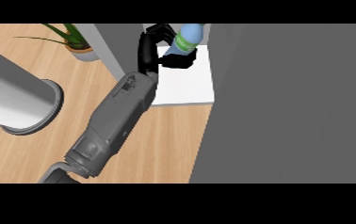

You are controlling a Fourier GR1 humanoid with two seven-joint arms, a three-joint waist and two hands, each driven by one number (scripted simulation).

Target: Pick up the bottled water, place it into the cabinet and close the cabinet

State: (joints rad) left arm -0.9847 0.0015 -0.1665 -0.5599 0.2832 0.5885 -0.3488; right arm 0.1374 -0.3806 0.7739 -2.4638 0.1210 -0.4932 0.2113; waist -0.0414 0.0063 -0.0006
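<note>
Bottle [186, 39] sits tilted in the curled hand [158, 46], just above the white cabinet [182, 89] floor, its door [278, 105] open at right.

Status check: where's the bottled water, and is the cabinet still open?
Left robot hand curled round bottled water, over white cabinet shelf. Right hand out of view. Cabinet door open.

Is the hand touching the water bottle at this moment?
Touching. The head view shows the left hand with its black fingers curled round the bottle, above the cabinet's white shelf.
</note>
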